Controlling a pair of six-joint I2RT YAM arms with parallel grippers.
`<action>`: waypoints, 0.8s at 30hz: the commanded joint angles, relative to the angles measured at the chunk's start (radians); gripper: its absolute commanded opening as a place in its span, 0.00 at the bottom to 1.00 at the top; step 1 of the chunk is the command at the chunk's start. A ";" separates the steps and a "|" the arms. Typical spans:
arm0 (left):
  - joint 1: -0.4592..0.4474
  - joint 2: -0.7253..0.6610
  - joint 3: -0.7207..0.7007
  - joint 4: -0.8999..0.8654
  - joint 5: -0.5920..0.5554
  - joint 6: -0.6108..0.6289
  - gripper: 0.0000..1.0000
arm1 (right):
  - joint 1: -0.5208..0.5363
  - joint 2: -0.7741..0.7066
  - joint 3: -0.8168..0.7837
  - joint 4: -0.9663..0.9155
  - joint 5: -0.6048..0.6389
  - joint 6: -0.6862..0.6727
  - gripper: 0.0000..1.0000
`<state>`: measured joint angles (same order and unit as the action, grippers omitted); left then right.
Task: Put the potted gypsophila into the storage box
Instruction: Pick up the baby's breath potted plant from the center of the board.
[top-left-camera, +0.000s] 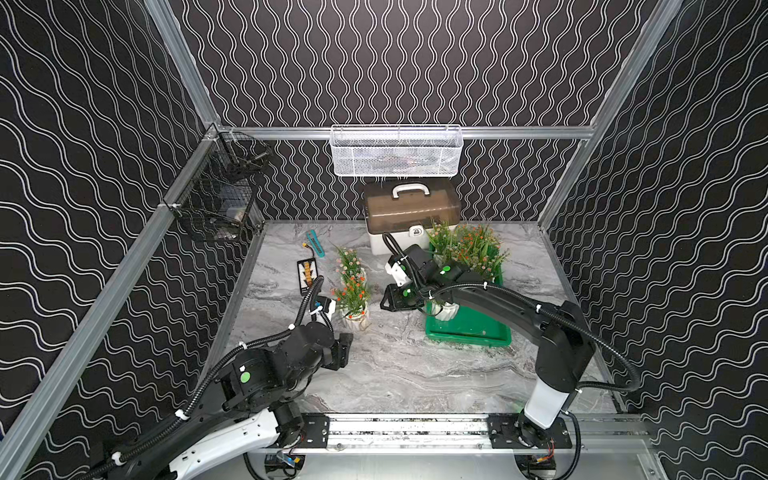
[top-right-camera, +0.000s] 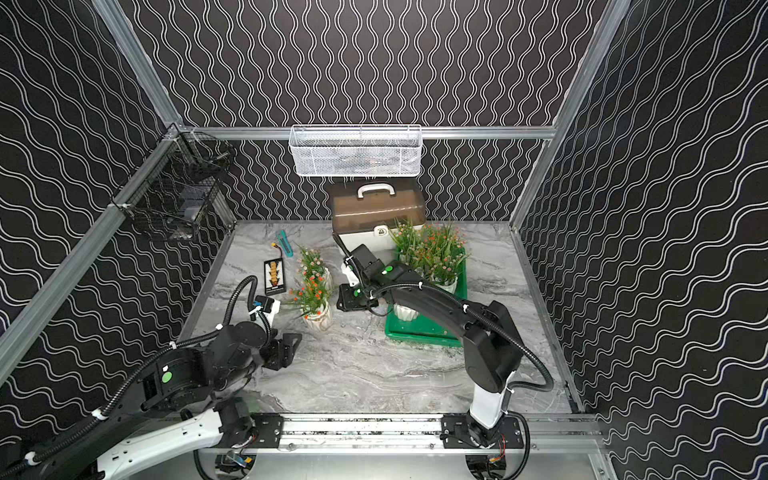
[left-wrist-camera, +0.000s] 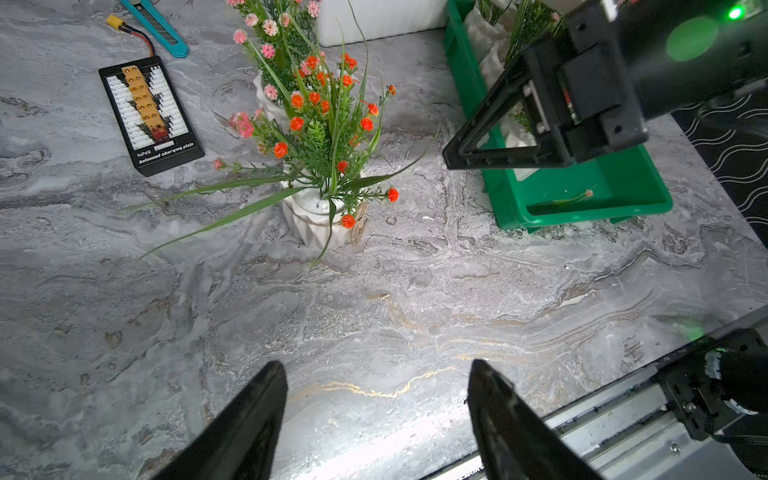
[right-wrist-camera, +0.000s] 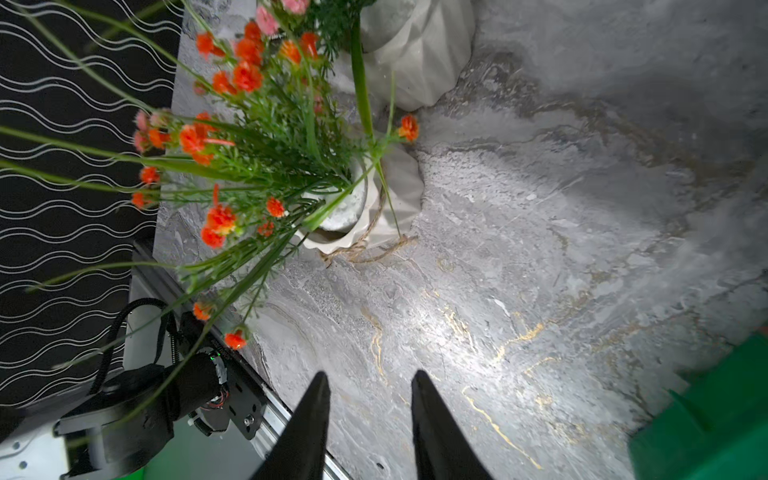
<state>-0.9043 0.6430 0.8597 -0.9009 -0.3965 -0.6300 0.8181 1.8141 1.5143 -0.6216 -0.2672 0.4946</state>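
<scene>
Judging from both top views, well past halfway. Already inside the storage box (top-left-camera: 478, 326): a cluster of potted gypsophila (top-left-camera: 467, 249) crowded at its far end, plus one more white pot (top-left-camera: 444, 311) nearer the front, partly under the right arm. Exact count impossible to tell through foliage and arm. Left outside on the marble table (top-left-camera: 415, 374): two plants, upright and close together with foliage overlapping, namely an orange-blossomed pot (top-left-camera: 353, 305) in front and a pink-blossomed pot (top-left-camera: 350, 266) behind it. Bare green floor showing at the near end of the box, probably enough for both. Right gripper (right-wrist-camera: 370, 374) over bare table between the box and the orange-blossomed pot, fingers set to a narrow gap, gripping nothing. Left gripper (left-wrist-camera: 376, 368) hovering over bare table on the near side of that same pot, fingers spread wide, likewise carrying nothing. Neither outside pot touched. Likely next: closing on the orange-blossomed pot, nearest to both grippers, then fetching the pink-blossomed pot. Worth minding the long loose leaves, apt to snag on fingers or on the neighbouring plant.
</scene>
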 joint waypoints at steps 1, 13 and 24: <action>0.000 -0.013 0.002 -0.023 -0.044 -0.017 0.73 | 0.007 0.037 0.029 0.005 0.029 0.043 0.36; -0.001 0.051 0.013 -0.061 -0.114 -0.035 0.72 | 0.037 0.190 0.176 0.020 0.068 0.092 0.37; 0.001 0.070 0.013 -0.062 -0.131 -0.036 0.74 | 0.072 0.304 0.290 -0.044 0.165 0.084 0.36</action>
<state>-0.9043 0.7116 0.8661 -0.9470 -0.4992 -0.6449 0.8829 2.1067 1.7832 -0.6369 -0.1516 0.5674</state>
